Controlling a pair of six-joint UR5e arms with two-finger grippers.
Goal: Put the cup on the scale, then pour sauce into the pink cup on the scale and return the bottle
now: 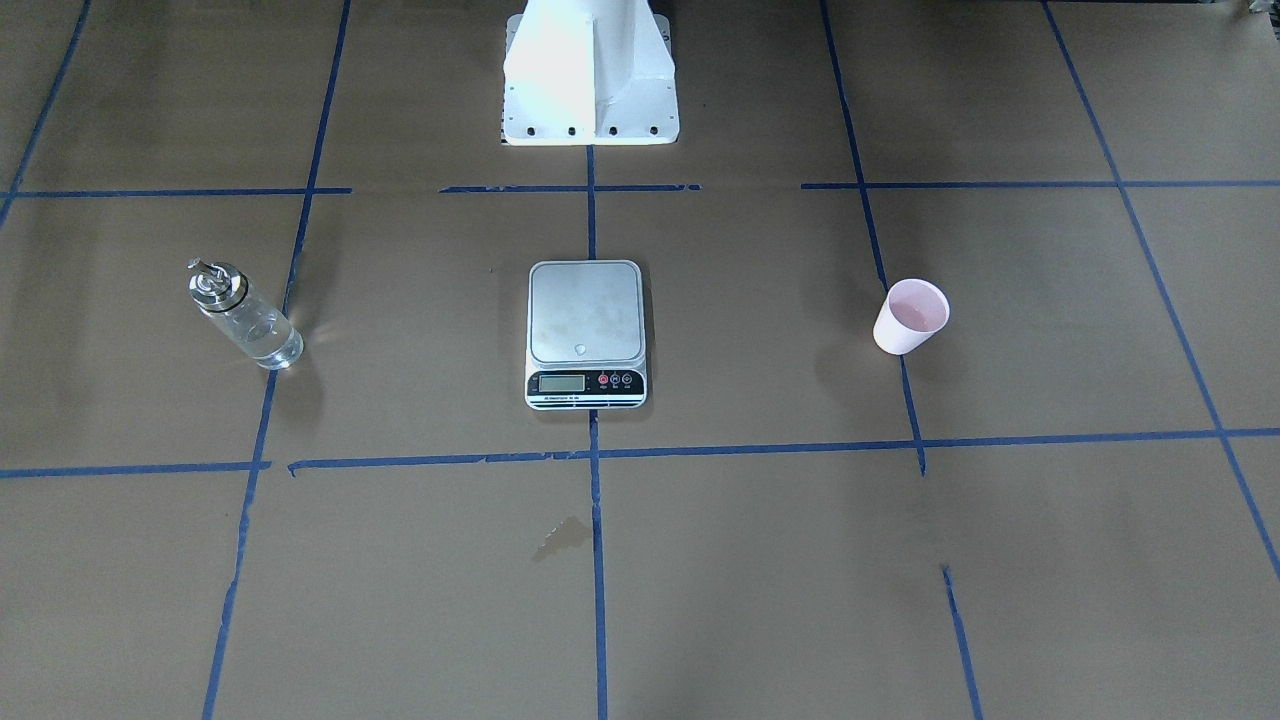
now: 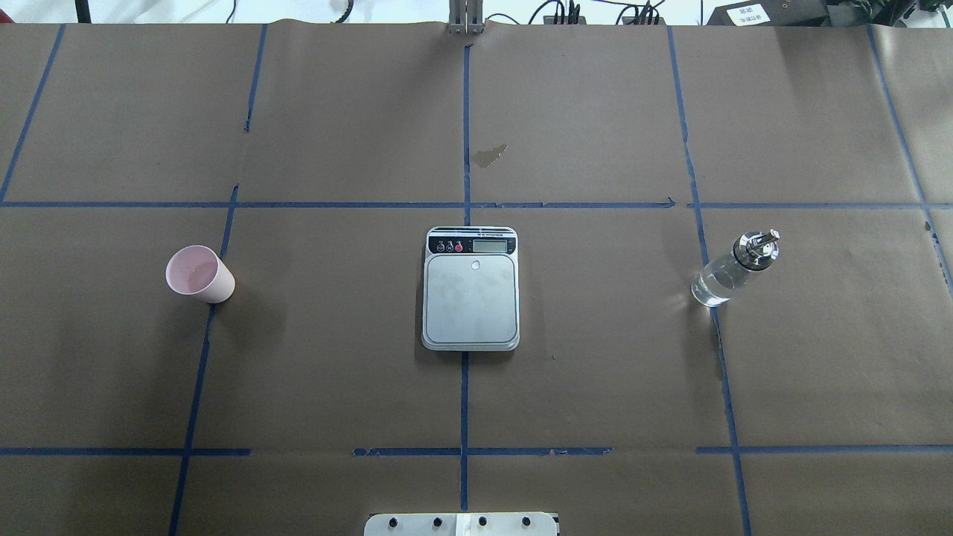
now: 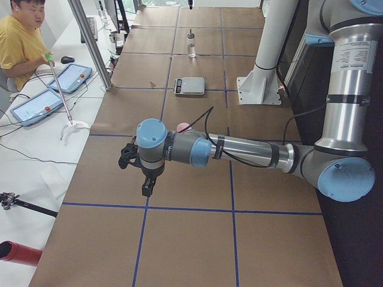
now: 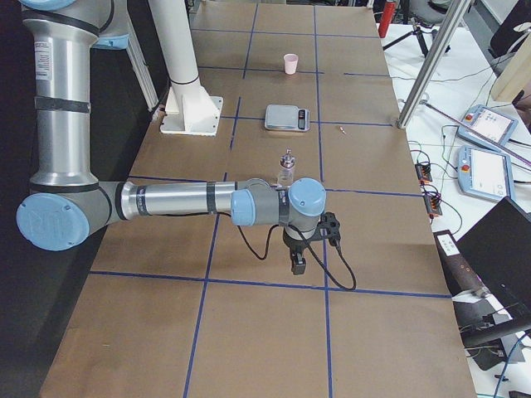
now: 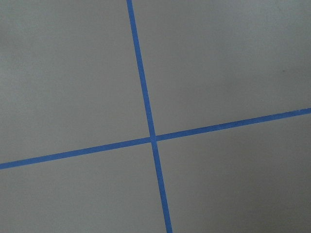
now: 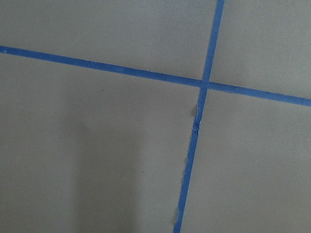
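The pale pink cup (image 2: 199,274) stands upright on the brown paper at the table's left side, on the right in the front view (image 1: 910,316). The scale (image 2: 470,294) lies at the table's middle with its steel platform bare (image 1: 586,330). The glass bottle (image 2: 733,269) with a metal pourer stands at the right side (image 1: 243,314), clear sauce in its lower part. My left gripper (image 3: 148,188) shows only in the left side view, nearer the camera than the cup, over bare paper. My right gripper (image 4: 298,267) shows in the right side view, nearer the camera than the bottle (image 4: 286,168), and at the top edge of the left side view. Both are open.
The white robot base (image 1: 590,80) stands behind the scale. A small wet stain (image 2: 489,155) marks the paper past the scale. Blue tape lines grid the table. An operator (image 3: 21,42) sits at a side desk with tablets.
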